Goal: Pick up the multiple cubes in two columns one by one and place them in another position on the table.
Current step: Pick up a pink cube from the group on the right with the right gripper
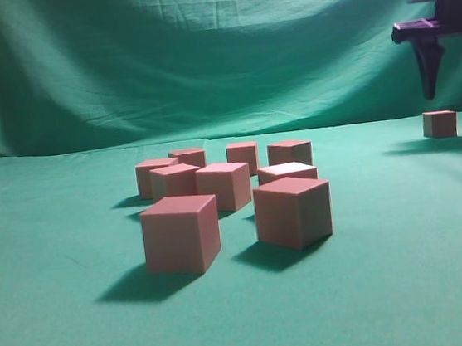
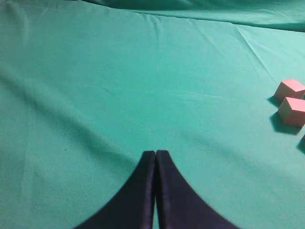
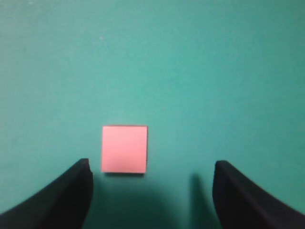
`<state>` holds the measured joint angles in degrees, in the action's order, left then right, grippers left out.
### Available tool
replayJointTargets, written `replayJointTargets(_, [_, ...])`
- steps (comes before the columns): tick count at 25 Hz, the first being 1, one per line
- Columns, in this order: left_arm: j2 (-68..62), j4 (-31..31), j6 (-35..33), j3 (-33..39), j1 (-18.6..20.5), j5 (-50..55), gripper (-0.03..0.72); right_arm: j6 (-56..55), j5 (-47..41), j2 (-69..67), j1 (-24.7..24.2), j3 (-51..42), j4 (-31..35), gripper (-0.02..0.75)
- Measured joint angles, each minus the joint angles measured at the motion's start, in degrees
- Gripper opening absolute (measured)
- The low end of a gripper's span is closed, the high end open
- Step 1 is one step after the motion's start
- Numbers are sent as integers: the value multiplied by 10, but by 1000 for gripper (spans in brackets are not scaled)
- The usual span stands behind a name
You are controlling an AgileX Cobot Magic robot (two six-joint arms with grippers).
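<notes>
On the green surface (image 1: 73, 324) stands a cluster of cubes (image 1: 229, 191), nine of them, in two rough columns running away from the exterior camera. The two nearest, one on the left (image 1: 181, 233) and one on the right (image 1: 293, 211), are each turned slightly, so a corner edge faces forward. Being cubes, they have no long axis.

A lone cube (image 1: 440, 123) rests flat well to the right of the cluster and farther back, near the green backdrop (image 1: 200, 51). The right gripper (image 1: 433, 75) hangs above this lone cube, clear of it. In the right wrist view its fingers (image 3: 62, 200) are spread wide with nothing between them, and the lone cube (image 3: 125, 149) lies square-on just ahead, nearer the left finger.

The left gripper (image 2: 156, 157) is over bare cloth to the left of the cluster, its fingers pressed together and empty; two cubes (image 2: 291, 103) show at the right edge of its view.
</notes>
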<state>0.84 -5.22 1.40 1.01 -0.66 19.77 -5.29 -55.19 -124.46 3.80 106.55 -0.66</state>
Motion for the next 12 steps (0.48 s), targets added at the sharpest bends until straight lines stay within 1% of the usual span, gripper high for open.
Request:
replayJointTargets(4, [0, 0, 0, 0, 0, 0, 0, 11, 29, -30, -1, 0, 7, 535])
replayJointTargets(10, [0, 0, 0, 0, 0, 0, 0, 55, 62, -55, -1, 0, 50, 535])
replayJointTargets(11, [0, 0, 0, 0, 0, 0, 0, 58, 67, -59, -1, 0, 53, 494])
replayJointTargets(12, [0, 0, 0, 0, 0, 0, 0, 60, 70, -60, -1, 0, 54, 472])
